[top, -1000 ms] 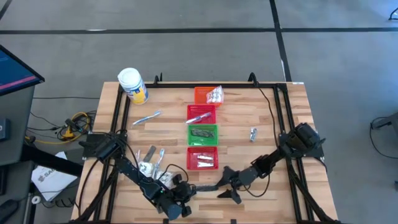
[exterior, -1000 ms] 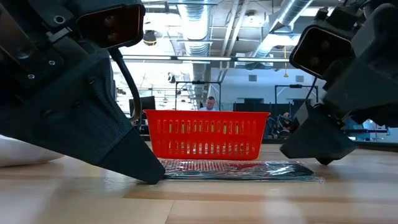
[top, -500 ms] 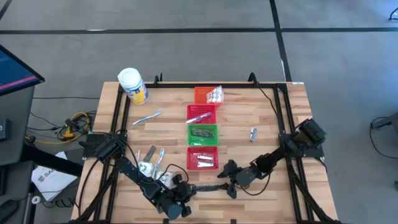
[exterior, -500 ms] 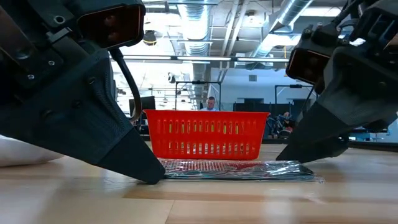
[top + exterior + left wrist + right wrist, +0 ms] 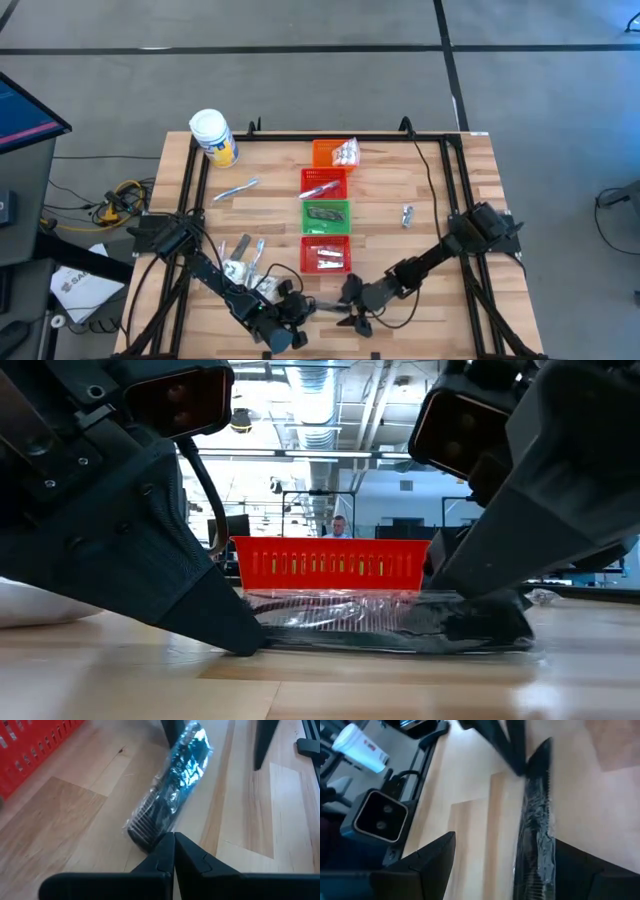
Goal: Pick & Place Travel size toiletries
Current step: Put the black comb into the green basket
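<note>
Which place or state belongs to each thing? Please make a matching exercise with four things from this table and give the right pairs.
Things:
1. large white jar with yellow label
2. dark comb in clear plastic wrap
3. left claw
4. right claw

Places or states:
A. shut, tips pressed on one end of the wrapped comb
B. far left corner of the wooden table
C. open, lowered over the other end of the comb
D. tipped up on its long edge, in front of the nearest red mesh basket

Pairs: 1-B, 2-D, 3-A, 4-C
</note>
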{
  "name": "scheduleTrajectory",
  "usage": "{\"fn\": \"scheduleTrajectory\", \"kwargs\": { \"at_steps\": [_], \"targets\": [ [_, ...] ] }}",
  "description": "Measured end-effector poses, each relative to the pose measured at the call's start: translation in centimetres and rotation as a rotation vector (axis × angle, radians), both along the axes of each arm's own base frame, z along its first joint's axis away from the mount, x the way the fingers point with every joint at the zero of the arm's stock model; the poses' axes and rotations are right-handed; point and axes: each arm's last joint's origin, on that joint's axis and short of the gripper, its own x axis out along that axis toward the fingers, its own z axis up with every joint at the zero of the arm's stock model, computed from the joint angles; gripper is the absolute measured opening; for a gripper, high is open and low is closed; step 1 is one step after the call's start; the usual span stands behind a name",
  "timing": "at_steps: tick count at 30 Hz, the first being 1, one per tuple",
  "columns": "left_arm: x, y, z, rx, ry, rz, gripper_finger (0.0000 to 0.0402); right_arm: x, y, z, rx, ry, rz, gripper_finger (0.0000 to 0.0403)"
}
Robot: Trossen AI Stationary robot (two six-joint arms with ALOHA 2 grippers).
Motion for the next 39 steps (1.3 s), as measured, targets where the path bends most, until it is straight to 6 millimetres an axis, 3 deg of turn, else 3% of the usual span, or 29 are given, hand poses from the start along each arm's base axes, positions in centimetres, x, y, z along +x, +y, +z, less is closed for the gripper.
{"fn": "scheduleTrajectory", "kwargs": {
  "at_steps": [13,19,30,39],
  "targets": [
    [0.0,0.0,0.0,0.003,-0.002,0.003,0.0000,-0.1,0.0,-0.2,-0.017,0.043,0.005,0.0254],
    [0.0,0.0,0.0,0.004,-0.002,0.004,0.0000,-0.2,-0.1,-0.4,-0.031,0.059,-0.005,0.0192],
    [-0.1,-0.2,0.0,-0.006,-0.008,-0.003,0.0000,-0.4,-0.6,-0.4,-0.065,0.106,-0.006,0.0017],
    [-1.0,-1.1,1.7,-0.009,-0.009,-0.096,0.0000,-1.1,-0.6,1.1,-0.138,0.091,0.069,0.0006]
  ]
}}
